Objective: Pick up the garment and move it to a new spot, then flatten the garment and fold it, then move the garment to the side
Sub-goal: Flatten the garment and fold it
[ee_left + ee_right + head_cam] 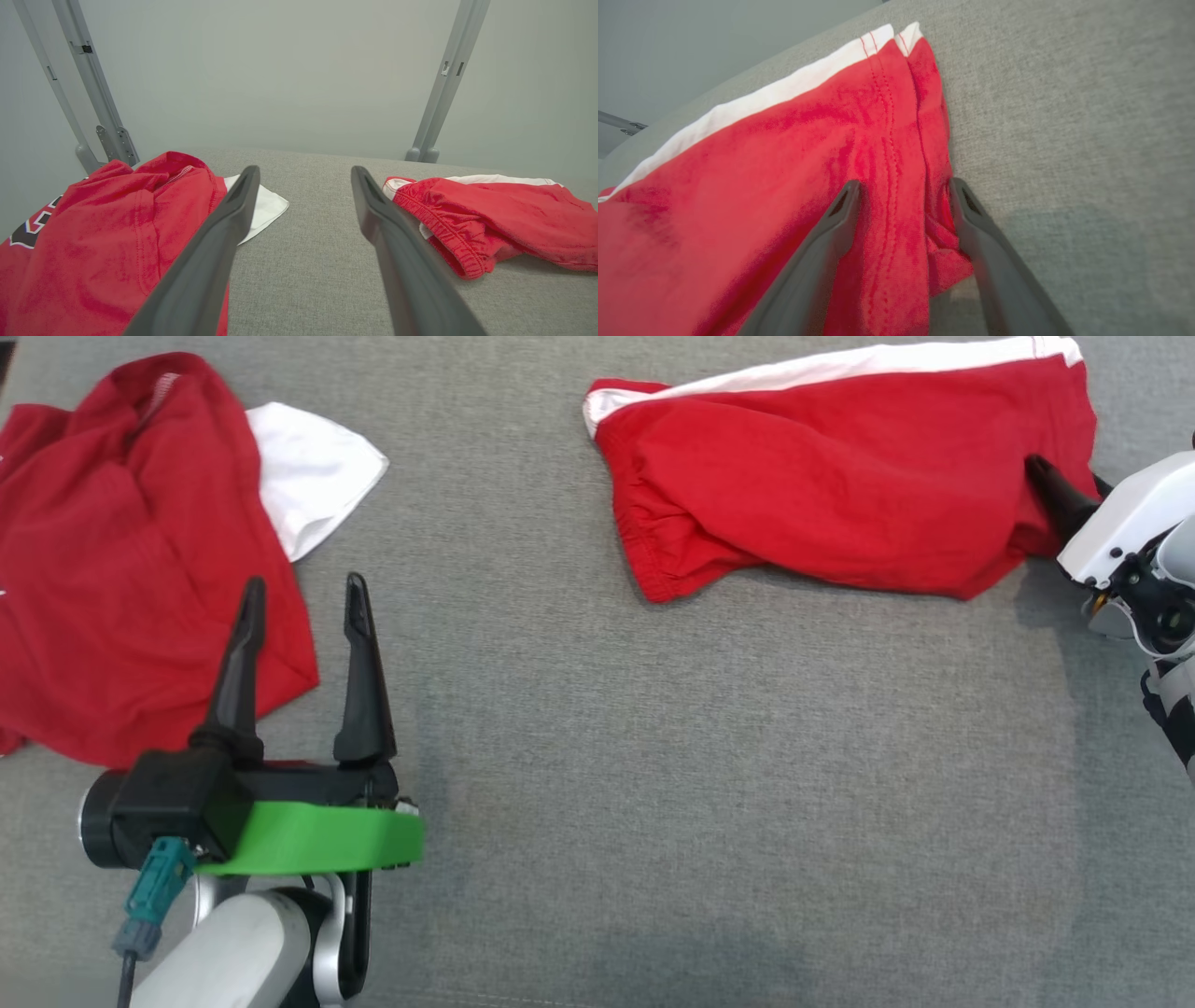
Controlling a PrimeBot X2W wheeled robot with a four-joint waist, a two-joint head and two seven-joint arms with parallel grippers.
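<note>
Left claw: nearest the camera, the left claw [304, 581] rises from the lower left of the head view. Its two dark fingers are spread wide with nothing between them. One tip is over the hem of the shirt and the other over bare counter.
Right claw: the right claw [1069, 476] reaches in from the right edge of the head view. In the right wrist view its fingers stand apart, one over the red cloth and one at its outer edge. A seamed strip of the shorts lies between them. It straddles the cloth but has not pinched it.
Shorts: the red shorts [840, 495] with a white side stripe lie in the upper right of the head view. They are rumpled and rest on the counter, with the gathered waistband toward the middle of the frame.
Shirt: a red shirt [121, 569] is heaped in the upper left, with a white cloth [313, 476] poking out on its right side. It is well apart from the shorts.
Counter: the grey fabric counter [700, 784] is bare across the middle and bottom of the frame.
Done so far: judging by where the right claw is, the shorts are the garment being worked on. They are already laid out and folded in half lengthwise.
Left to do: close on the hem, fold that end over toward the waistband, finish folding the shorts, and set them aside.
</note>
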